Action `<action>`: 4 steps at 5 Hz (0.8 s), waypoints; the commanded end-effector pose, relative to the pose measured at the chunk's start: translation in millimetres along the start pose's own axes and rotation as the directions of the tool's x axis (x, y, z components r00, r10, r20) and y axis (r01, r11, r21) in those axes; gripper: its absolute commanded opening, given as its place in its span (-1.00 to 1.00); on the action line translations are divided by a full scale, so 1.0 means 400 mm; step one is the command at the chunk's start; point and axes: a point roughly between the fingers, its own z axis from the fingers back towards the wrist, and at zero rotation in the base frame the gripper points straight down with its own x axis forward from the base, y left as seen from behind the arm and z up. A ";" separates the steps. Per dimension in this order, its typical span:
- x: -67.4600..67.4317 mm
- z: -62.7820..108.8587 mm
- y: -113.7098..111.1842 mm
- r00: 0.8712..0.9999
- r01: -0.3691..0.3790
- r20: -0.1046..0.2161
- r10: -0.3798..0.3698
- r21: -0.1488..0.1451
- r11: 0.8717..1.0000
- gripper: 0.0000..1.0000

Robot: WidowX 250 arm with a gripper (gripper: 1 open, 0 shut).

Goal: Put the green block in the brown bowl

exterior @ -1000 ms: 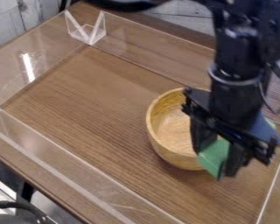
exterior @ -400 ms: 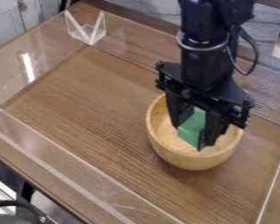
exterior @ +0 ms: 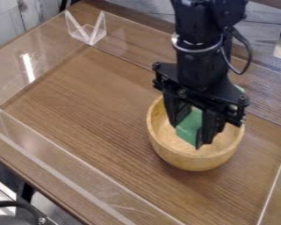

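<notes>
We see the gripper (exterior: 198, 126) clamped on the green block (exterior: 192, 128), above the brown bowl (exterior: 167, 149); only release remains.

1. The green block (exterior: 192, 125) is bright green.
2. The brown bowl (exterior: 178, 151) is light brown with wood lines.
3. The gripper (exterior: 199, 128) is black.
4. The table (exterior: 84, 97) is dark brown with wood stripes.

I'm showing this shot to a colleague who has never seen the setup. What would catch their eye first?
Most likely the big black end effector right of centre, pointing straight down and shut on the bright green block, which is held lengthwise over the brown bowl. The bowl sits on the wooden table, which is fenced by clear plastic walls along its edges.
</notes>
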 end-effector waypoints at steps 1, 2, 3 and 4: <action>0.018 0.026 0.004 0.998 -0.004 0.066 0.004 -0.010 1.000 -1.00; 0.021 0.021 0.008 0.997 -0.006 0.074 0.007 -0.013 1.000 -1.00; 0.024 0.016 0.011 0.997 -0.008 0.080 0.009 -0.016 1.000 -1.00; 0.027 0.012 0.014 0.996 -0.010 0.086 0.011 -0.019 1.000 -1.00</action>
